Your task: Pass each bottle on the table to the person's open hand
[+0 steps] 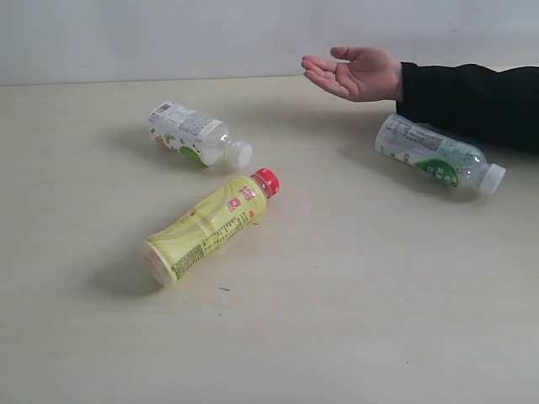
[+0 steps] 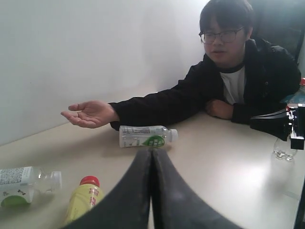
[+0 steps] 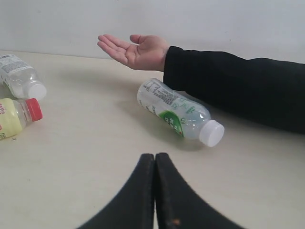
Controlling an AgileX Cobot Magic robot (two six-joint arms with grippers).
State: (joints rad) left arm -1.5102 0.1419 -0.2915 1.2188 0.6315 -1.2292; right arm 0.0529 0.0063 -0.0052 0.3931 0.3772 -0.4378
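Observation:
Three bottles lie on the table [image 1: 354,295]. The yellow bottle [image 1: 210,225] with the red cap is in the middle. One clear white-green bottle [image 1: 198,136] lies behind it, another [image 1: 438,154] beside the black sleeve. The person's open hand [image 1: 354,74] is held palm up at the back. A clear bottle with a red cap [image 2: 284,150] shows partly at the left wrist view's edge. My left gripper [image 2: 151,151] is shut and empty, pointing toward the sleeve-side bottle [image 2: 147,136]. My right gripper [image 3: 155,156] is shut and empty, short of that same bottle [image 3: 178,113]. Neither gripper shows in the exterior view.
The person sits at the right side of the table, the black sleeve [image 1: 472,101] resting on it at the back right. A black piece of the other arm [image 2: 290,121] stands at the left wrist view's edge. A pale wall runs behind the table.

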